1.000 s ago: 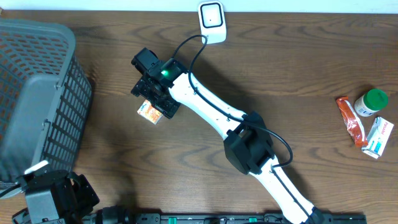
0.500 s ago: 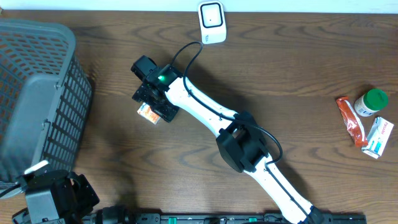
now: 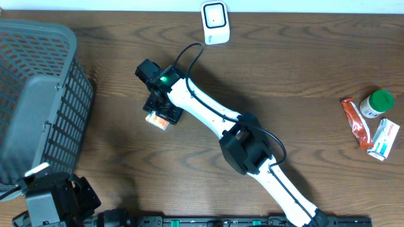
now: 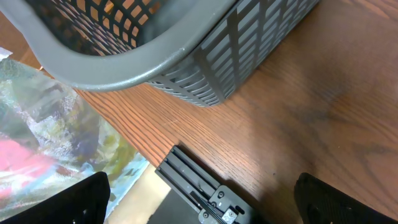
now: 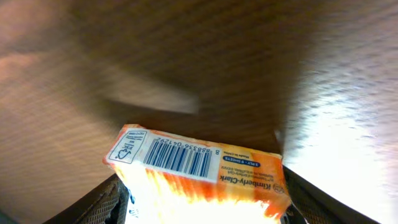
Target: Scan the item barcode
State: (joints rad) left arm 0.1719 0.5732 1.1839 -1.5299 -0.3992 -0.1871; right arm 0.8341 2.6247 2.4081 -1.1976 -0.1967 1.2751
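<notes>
Wooden table [image 3: 303,69]; grey mesh basket [image 3: 38,94], just ahead of the left jaws, which stand wide apart; right arm [image 3: 202,105], reaching across the table; orange tissue pack [image 5: 199,171], barcode facing the wrist camera, gripped between the right jaws and touching both; white barcode scanner [image 3: 215,22], beyond the right jaws, well apart.

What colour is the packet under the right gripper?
The packet is orange and white, with a black barcode; clearest in the right wrist view.
</notes>
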